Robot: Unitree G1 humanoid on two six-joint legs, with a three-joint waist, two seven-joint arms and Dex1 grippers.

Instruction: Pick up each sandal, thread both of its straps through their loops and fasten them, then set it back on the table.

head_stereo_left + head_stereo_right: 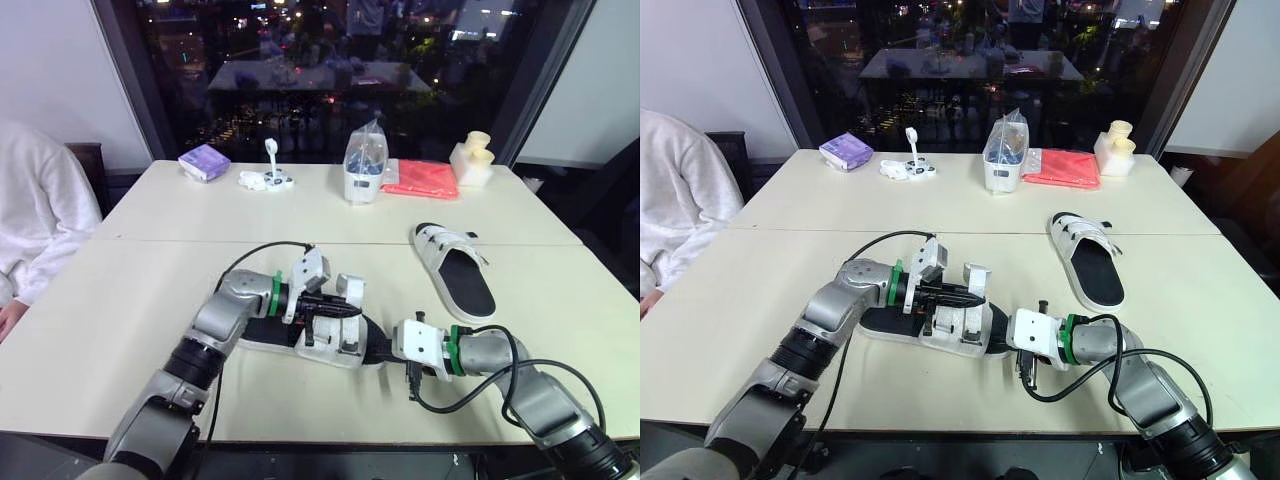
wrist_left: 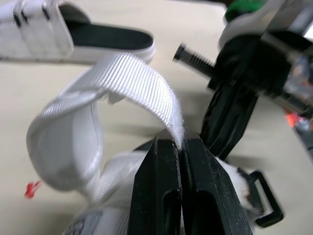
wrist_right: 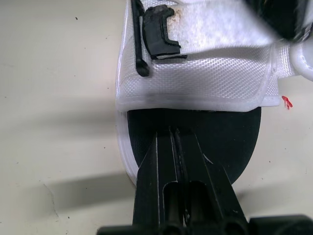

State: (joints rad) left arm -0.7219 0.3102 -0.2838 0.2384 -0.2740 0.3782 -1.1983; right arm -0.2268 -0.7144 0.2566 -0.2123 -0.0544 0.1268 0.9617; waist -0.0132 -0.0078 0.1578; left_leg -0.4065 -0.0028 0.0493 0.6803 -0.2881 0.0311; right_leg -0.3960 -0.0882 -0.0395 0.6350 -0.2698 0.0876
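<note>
The near sandal (image 1: 960,335) lies close to the table's (image 1: 120,300) front edge, about midway along it, between the two grippers. The left gripper (image 2: 178,143) is over the sandal's white upper, its fingers clenched on the free end of a white woven strap (image 2: 128,78), which arches up from the upper in a loose curve. A black loop (image 2: 264,201) sticks out from the upper just beside that grip.

The right gripper (image 3: 175,133) meets the sandal from its open end. Its fingers are pressed together, with their tips on the black footbed (image 3: 220,132) just short of the white upper. Whether anything is pinched between them cannot be told.

The second sandal (image 1: 455,268) lies flat towards the table's right edge, just beyond the right gripper's wrist, its straps at the far end.

Along the far edge stand a purple packet (image 1: 204,161), a small white gadget (image 1: 268,178), a white tub with a clear bag in it (image 1: 362,168), a red cloth (image 1: 421,178) and a cream-coloured block (image 1: 472,160). A person's white sleeve (image 1: 35,210) shows at the left edge.
</note>
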